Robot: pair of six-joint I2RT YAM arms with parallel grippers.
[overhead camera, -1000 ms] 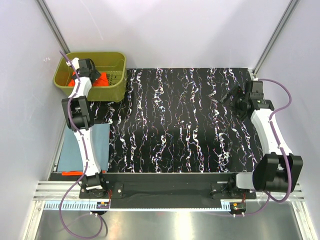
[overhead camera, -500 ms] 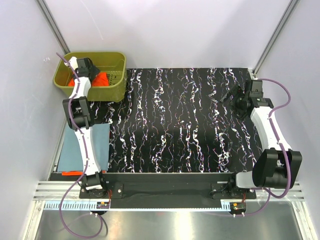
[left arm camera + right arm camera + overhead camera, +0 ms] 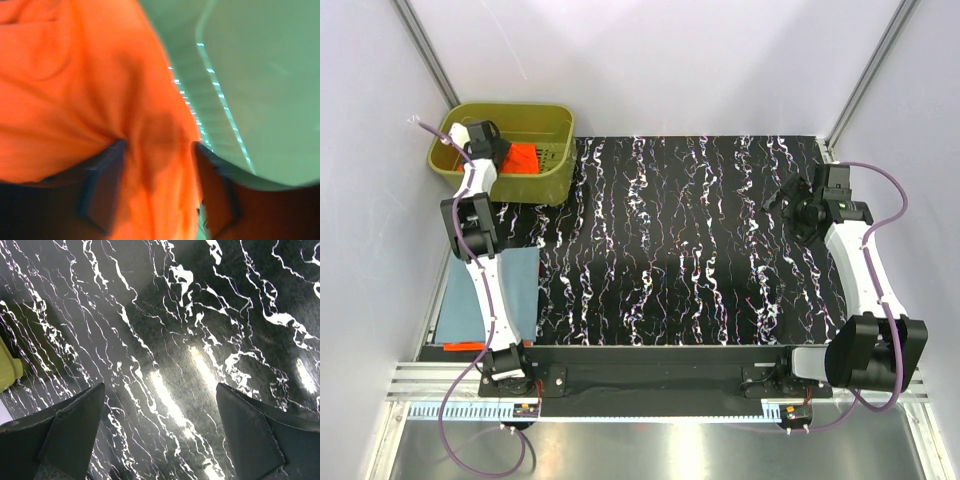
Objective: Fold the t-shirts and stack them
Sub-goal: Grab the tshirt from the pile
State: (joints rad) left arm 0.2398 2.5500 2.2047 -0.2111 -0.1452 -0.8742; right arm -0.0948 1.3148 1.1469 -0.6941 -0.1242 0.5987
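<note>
The orange t-shirt (image 3: 526,157) lies crumpled inside the olive-green basket (image 3: 546,186) at the back left. My left gripper (image 3: 496,149) reaches down into the basket. In the left wrist view a ridge of the orange t-shirt (image 3: 75,90) fills the gap of the left gripper (image 3: 159,150) and touches both dark fingers (image 3: 102,192). A blue-grey t-shirt (image 3: 460,300) lies flat and folded at the table's left edge, partly behind the left arm. My right gripper (image 3: 783,198) hovers open over the black marbled mat (image 3: 670,250), and the right wrist view shows the right gripper (image 3: 160,387) with nothing between its fingers.
The basket's green wall (image 3: 260,75) stands close to the right of the left fingers. A thin orange-red edge (image 3: 465,347) shows at the near side of the folded blue-grey shirt. White enclosure walls stand on both sides, and a metal rail (image 3: 660,385) runs along the near edge.
The left gripper has shifted slightly inside the basket and its jaws have narrowed onto the orange cloth. The right arm has barely moved.
</note>
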